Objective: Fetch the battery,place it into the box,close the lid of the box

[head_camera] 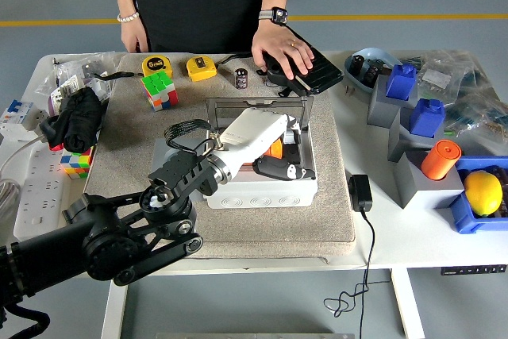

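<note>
Over the open box (262,184) on the grey mat (143,129) my left hand (279,166) hangs low, its white back covering most of the inside. My dark fingers (278,169) curl down into the compartment, but I cannot tell whether they pinch anything; something orange shows just under the hand, and I cannot make out what it is. My right arm is nowhere to be seen.

A small dark cylinder (240,78), which I take for the battery, stands upright on the mat beyond the box, well apart from my hand and near the person's hand (282,52), which rests on a black case (311,69). So I judge the fetching is not yet done.

The lid (258,105) stands up at the far edge of the box, between me and that cylinder. If I reach straight over, my wrist could knock the lid shut or push the whole box along the mat. The cylinder is narrow and upright, so a clumsy touch may tip it and send it rolling toward the yellow tape measure (201,67) or off the mat. The person's hand is close, and a fast reach might brush it.
</note>
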`<state>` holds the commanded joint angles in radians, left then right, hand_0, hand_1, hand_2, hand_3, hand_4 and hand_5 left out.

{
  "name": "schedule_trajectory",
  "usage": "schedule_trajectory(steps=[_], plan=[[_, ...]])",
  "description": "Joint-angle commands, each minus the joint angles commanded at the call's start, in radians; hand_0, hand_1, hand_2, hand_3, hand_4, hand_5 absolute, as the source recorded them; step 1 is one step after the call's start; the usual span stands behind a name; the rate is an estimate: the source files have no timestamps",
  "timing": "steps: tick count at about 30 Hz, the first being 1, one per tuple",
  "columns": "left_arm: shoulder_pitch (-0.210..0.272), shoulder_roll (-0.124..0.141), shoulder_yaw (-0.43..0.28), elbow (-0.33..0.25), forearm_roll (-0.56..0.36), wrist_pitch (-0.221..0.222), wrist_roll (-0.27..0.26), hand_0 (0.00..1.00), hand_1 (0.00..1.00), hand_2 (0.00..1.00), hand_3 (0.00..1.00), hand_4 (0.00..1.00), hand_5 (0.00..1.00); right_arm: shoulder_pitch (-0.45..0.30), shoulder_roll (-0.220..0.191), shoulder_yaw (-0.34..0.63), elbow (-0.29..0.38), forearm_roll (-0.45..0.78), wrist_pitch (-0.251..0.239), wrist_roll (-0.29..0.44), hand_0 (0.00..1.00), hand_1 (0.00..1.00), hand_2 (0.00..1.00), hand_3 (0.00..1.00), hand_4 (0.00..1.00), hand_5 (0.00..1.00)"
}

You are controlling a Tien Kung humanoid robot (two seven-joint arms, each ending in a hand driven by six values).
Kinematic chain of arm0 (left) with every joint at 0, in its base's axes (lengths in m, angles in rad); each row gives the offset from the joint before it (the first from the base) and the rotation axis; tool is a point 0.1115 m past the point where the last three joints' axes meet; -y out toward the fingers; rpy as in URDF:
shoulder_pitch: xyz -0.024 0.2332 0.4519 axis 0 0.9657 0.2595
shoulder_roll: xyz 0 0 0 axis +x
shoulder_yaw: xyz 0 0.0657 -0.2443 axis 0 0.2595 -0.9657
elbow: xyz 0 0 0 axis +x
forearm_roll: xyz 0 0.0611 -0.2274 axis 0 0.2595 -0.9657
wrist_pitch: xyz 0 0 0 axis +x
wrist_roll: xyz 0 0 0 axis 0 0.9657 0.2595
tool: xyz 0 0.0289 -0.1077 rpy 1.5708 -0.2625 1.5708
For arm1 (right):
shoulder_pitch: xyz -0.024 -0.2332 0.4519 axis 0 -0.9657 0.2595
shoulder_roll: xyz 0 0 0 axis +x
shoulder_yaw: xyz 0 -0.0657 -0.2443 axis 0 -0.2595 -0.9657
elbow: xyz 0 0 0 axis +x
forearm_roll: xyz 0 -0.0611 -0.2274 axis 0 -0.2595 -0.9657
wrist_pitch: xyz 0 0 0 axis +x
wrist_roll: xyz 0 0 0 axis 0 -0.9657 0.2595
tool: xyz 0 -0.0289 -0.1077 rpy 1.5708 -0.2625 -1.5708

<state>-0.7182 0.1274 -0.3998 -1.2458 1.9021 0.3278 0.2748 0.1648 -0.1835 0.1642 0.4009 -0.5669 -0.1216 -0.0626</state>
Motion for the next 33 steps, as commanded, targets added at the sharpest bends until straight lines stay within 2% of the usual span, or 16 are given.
schedule_trajectory(steps=[9,10,11,16,17,22,23,24,26,28,29,33], plan=[[0.007,0.004,-0.008,-0.02,-0.002,-0.006,0.0,0.346,0.571,0.569,0.616,0.998,0.63,-0.001,0.001,0.002,0.001,-0.002,0.0,0.001,0.605,0.626,0.605,0.546,0.925,0.459],[0.009,0.006,-0.012,-0.027,-0.002,-0.008,0.001,0.346,0.571,0.569,0.616,0.998,0.63,-0.001,0.001,0.002,0.001,-0.002,0.0,0.001,0.605,0.626,0.605,0.546,0.925,0.459],[0.012,0.008,-0.016,-0.035,-0.003,-0.009,0.002,0.298,0.543,0.55,0.613,0.998,0.64,-0.001,0.001,0.002,0.001,-0.002,0.0,0.001,0.607,0.626,0.605,0.546,0.926,0.46],[0.033,0.028,-0.051,-0.109,-0.019,-0.012,0.002,0.298,0.543,0.55,0.613,0.998,0.64,-0.002,0.001,0.001,0.001,-0.003,0.0,0.001,0.607,0.626,0.605,0.546,0.926,0.46],[0.037,0.032,-0.055,-0.12,-0.021,-0.011,0.001,0.237,0.474,0.476,0.515,0.998,0.635,-0.002,0.001,0.001,0.001,-0.003,0.0,0.001,0.605,0.626,0.605,0.546,0.927,0.459],[0.076,0.079,-0.093,-0.212,-0.052,0.017,-0.029,0.237,0.474,0.476,0.515,0.998,0.635,-0.004,0.002,0.003,0.001,-0.003,0.0,0.001,0.605,0.626,0.605,0.546,0.927,0.459],[0.084,0.09,-0.101,-0.229,-0.061,0.022,-0.036,0.212,0.447,0.451,0.482,0.998,0.48,-0.005,0.002,0.004,0.001,-0.003,0.001,0.001,0.607,0.627,0.605,0.547,0.927,0.46],[0.089,0.097,-0.105,-0.237,-0.065,0.024,-0.04,0.212,0.447,0.451,0.482,0.998,0.48,-0.005,0.002,0.004,0.001,-0.004,0.001,0.001,0.607,0.627,0.605,0.547,0.927,0.46],[0.115,0.127,-0.127,-0.268,-0.078,0.027,-0.054,0.212,0.447,0.451,0.482,0.998,0.48,-0.005,0.002,0.003,0.0,-0.004,0.001,0.0,0.607,0.627,0.605,0.547,0.927,0.46],[0.128,0.142,-0.139,-0.28,-0.083,0.027,-0.06,0.212,0.447,0.451,0.482,0.998,0.48,-0.005,0.002,0.003,0.0,-0.004,0.001,0.001,0.607,0.627,0.605,0.547,0.927,0.46],[0.142,0.157,-0.151,-0.29,-0.085,0.027,-0.068,0.219,0.474,0.481,0.491,0.998,0.447,-0.006,0.002,0.003,0.0,-0.005,0.001,0.0,0.604,0.626,0.605,0.546,0.928,0.461],[0.185,0.204,-0.181,-0.31,-0.097,0.025,-0.088,0.219,0.474,0.481,0.491,0.998,0.447,-0.007,0.002,0.004,0.0,-0.006,0.001,0.0,0.604,0.626,0.605,0.546,0.928,0.461]])
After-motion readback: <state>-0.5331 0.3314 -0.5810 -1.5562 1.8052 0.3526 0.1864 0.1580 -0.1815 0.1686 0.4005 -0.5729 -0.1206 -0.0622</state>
